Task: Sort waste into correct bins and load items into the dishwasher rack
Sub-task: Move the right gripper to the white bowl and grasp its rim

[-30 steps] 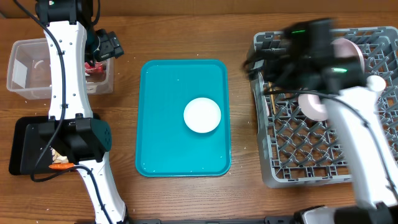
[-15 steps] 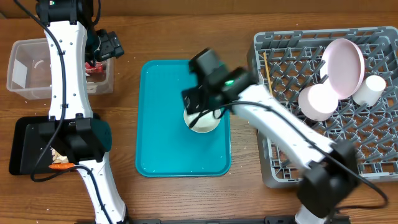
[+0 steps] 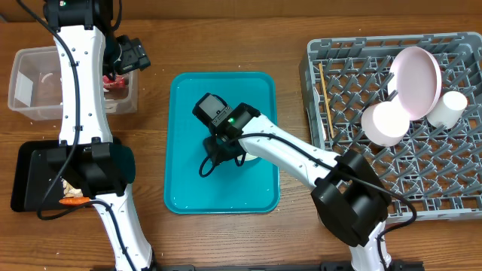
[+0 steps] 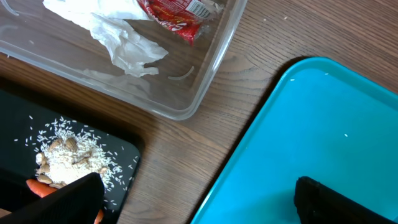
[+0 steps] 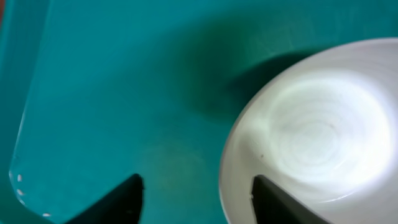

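Red snack wrapper point(image 4: 176, 14) in clear tub point(image 4: 186, 87), label illegible.

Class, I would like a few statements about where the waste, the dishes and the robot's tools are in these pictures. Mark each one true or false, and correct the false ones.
1. The red wrapper lies in the clear tub with the napkin. True.
2. The black tray is empty. False: it holds food scraps and a carrot.
3. The chopsticks lie on the teal tray. False: they lie in the rack.
4. The right tool is over the teal tray, its jaws apart on either side of the white bowl's rim. True.
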Controlling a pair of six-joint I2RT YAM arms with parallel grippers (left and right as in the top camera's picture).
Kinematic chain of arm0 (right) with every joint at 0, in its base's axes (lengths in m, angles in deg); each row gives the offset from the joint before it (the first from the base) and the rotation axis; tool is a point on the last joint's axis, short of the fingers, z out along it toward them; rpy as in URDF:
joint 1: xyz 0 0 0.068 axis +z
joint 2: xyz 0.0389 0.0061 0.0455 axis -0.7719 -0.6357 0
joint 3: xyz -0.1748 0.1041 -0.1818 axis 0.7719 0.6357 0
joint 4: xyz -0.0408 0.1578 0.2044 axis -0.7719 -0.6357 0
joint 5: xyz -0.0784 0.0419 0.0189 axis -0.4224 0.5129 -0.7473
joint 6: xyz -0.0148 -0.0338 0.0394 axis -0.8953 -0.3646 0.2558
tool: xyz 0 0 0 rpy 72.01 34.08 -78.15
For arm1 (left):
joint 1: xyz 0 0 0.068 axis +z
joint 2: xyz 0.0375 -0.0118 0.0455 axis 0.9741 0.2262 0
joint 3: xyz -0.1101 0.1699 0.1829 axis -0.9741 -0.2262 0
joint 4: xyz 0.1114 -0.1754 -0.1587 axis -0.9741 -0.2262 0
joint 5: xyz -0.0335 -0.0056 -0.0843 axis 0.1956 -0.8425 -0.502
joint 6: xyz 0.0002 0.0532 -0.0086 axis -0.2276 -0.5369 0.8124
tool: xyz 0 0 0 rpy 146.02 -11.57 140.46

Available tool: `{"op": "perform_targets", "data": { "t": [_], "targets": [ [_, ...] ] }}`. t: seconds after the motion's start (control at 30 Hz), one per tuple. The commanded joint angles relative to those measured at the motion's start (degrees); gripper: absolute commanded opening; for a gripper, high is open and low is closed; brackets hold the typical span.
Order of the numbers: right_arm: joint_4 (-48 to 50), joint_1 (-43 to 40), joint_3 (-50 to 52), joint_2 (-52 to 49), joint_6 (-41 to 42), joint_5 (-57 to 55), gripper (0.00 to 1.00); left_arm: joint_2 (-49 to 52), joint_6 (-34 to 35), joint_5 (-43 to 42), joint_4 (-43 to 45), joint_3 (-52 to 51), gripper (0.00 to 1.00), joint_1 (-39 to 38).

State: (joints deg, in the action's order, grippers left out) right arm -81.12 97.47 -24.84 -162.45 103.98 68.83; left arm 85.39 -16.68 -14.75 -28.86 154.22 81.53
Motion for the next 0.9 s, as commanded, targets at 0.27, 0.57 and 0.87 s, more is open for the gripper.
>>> {"op": "perform_targets", "data": {
  "t": [0.27,0.57,0.87],
  "targets": [
    [1.1,-0.1,-0.7,-0.7,0.3,-2.1,0.43,-0.5,1.2,-0.5,0.1,1.1,1.00,-0.1],
    [3.6,-0.1,1.6,-0.7,1.6,-2.1,0.43,-0.5,1.2,-0.5,0.1,1.1,1.00,-0.1],
    [3.7,-0.1,3.5,-0.7,1.9,-4.8,0.39,-0.5,1.2,-0.5,0.1,1.1,1.00,-0.1]
  ]
}}
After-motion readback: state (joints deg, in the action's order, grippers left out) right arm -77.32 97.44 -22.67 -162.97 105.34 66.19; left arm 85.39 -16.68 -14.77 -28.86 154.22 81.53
